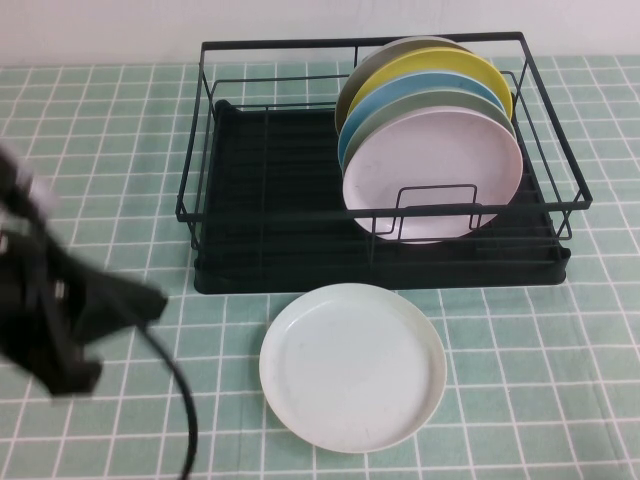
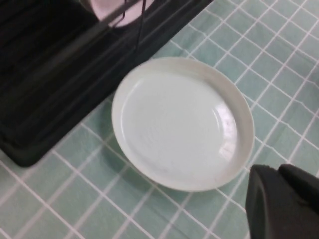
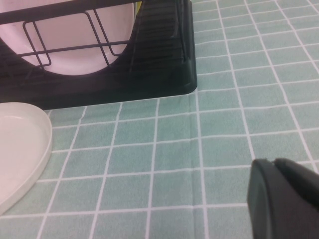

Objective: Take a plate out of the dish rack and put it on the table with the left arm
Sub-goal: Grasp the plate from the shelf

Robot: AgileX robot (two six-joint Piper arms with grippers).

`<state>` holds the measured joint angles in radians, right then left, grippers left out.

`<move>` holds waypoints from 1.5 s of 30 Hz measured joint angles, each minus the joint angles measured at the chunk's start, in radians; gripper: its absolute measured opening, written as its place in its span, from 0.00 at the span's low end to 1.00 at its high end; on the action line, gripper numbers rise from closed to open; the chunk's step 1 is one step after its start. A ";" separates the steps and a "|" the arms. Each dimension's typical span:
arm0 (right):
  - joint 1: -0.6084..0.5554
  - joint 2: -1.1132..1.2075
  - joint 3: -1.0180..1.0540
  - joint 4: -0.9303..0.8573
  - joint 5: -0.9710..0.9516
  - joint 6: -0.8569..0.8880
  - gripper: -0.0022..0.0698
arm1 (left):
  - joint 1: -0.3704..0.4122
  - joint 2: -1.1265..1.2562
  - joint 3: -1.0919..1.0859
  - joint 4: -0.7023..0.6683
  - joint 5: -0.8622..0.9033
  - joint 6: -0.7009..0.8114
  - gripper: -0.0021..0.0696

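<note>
The pale pink plate [image 1: 430, 175] stands on edge at the front of a row of plates in the black dish rack [image 1: 270, 230]. It also shows in the left wrist view [image 2: 107, 7] and in the right wrist view [image 3: 75, 45]. My left gripper [image 1: 140, 300] is at the left, in front of the rack and above the tiled table [image 1: 540, 360], motion-blurred. In its wrist view the left gripper [image 2: 276, 169] is shut and empty, beside a white plate. My right gripper [image 3: 274, 162] is shut and empty, low over the table to the right of the rack, outside the high view.
A white plate [image 1: 352, 365] lies flat on the table just in front of the rack. Behind the pink plate stand grey-green, blue [image 1: 400, 105] and yellow [image 1: 440, 65] plates. The rack's left half holds no plates. A black cable [image 1: 185, 420] hangs from the left arm.
</note>
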<state>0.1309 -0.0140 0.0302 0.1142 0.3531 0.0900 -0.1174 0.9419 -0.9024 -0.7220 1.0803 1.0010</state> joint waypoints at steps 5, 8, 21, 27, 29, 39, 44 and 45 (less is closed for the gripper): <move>0.000 0.000 0.000 0.000 0.000 0.000 0.00 | -0.035 0.202 -0.224 0.010 -0.016 0.063 0.02; 0.000 0.000 0.000 0.000 0.000 0.000 0.00 | -0.106 0.296 -0.314 0.030 -0.062 0.063 0.02; 0.000 0.000 0.000 0.000 0.000 0.000 0.00 | -0.301 0.704 -0.690 0.073 -0.168 0.023 0.11; 0.000 0.000 0.000 0.000 0.000 0.000 0.00 | -0.349 0.837 -0.791 0.111 -0.188 0.025 0.62; 0.000 0.000 0.000 0.000 0.000 0.000 0.00 | -0.370 0.863 -0.795 0.124 -0.225 0.035 0.68; 0.000 0.000 0.000 0.000 0.000 0.000 0.00 | -0.427 0.952 -0.798 0.143 -0.390 0.098 0.71; 0.000 0.000 0.000 0.000 0.000 0.000 0.00 | -0.427 0.978 -0.800 0.143 -0.441 0.104 0.68; 0.000 0.000 0.000 0.000 0.000 0.000 0.00 | -0.427 0.984 -0.800 0.143 -0.448 0.104 0.67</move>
<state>0.1309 -0.0140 0.0302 0.1142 0.3531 0.0900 -0.5447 1.9255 -1.7026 -0.5793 0.6321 1.1051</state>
